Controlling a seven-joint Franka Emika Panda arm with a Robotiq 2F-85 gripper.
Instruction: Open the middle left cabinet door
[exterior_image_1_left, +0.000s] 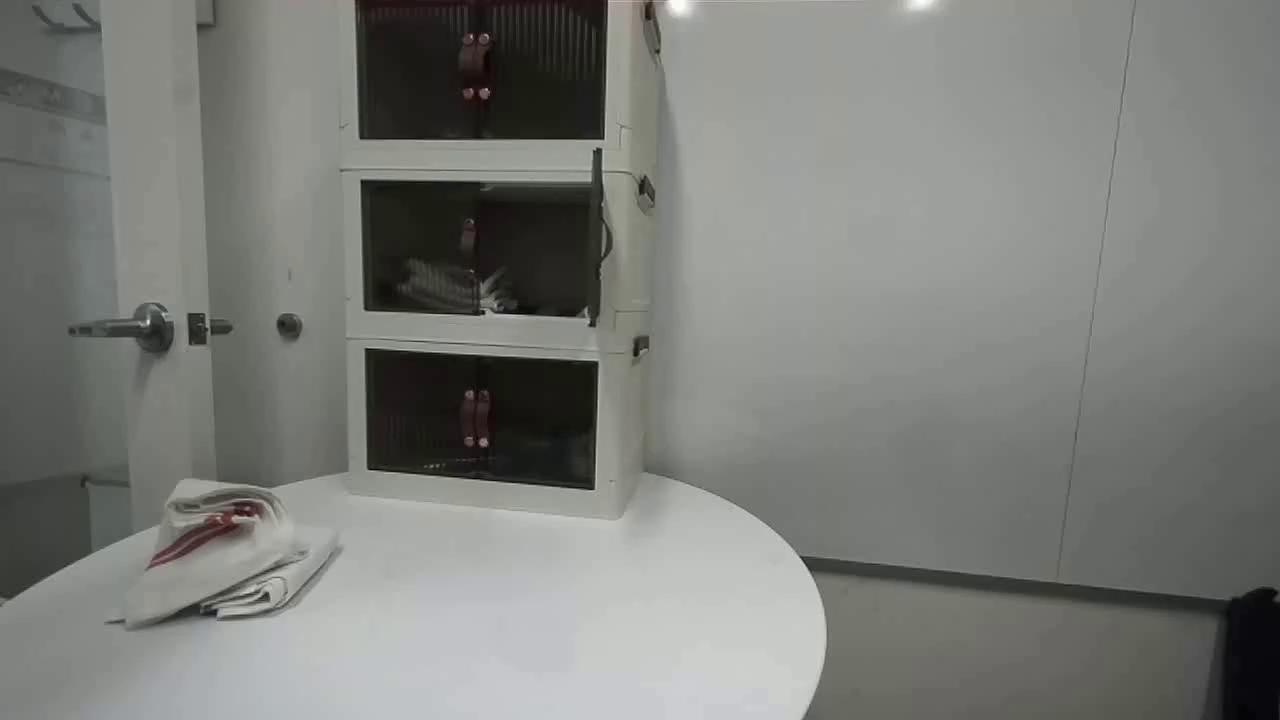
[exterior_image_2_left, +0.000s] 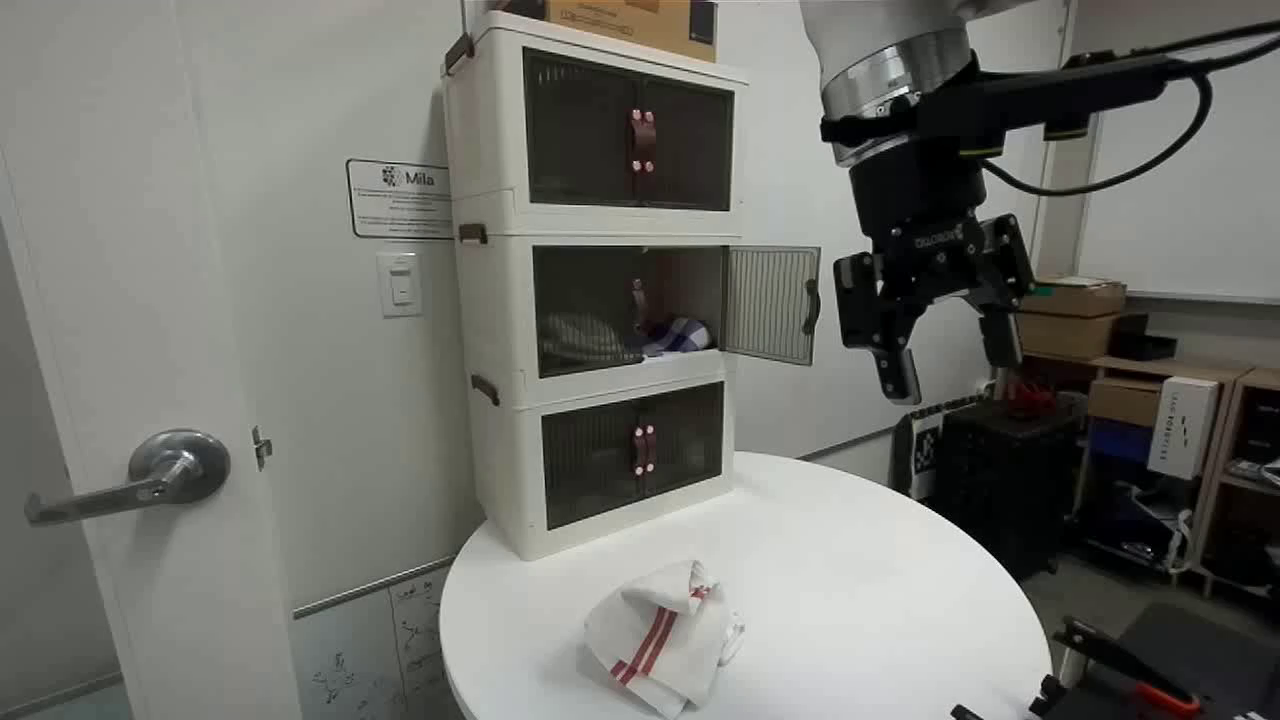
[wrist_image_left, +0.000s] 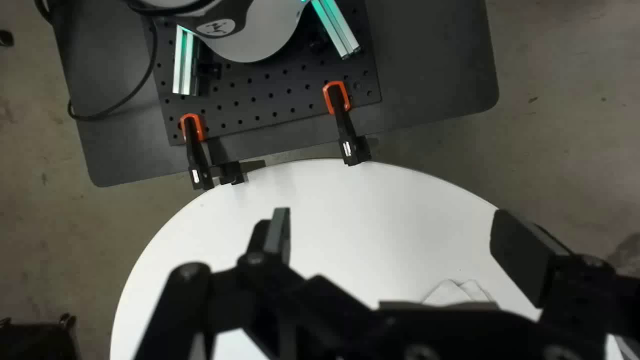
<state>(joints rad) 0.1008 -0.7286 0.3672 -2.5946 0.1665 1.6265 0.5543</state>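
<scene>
The middle left cabinet door (exterior_image_1_left: 415, 225) is a dark see-through pane with a dark red strap handle at its right edge. It is closed in both exterior views. Striped cloth shows faintly behind it. The same tier's right-hand door (exterior_image_2_left: 770, 303) stands swung open, seen nearly edge-on in an exterior view (exterior_image_1_left: 597, 240). My gripper (exterior_image_2_left: 950, 365) hangs pointing down, open and empty, above the table and apart from the cabinet. In the wrist view its fingers (wrist_image_left: 395, 237) are spread wide with nothing between them. The wrist view does not show the cabinet.
The white three-tier cabinet (exterior_image_2_left: 490, 330) stands on a round white table (exterior_image_2_left: 850, 560). A white cloth with red stripes (exterior_image_2_left: 655, 635) lies on the table before it. The top (exterior_image_2_left: 630, 130) and bottom (exterior_image_2_left: 635, 450) doors are closed. Clamps (wrist_image_left: 352, 145) sit at the table's edge.
</scene>
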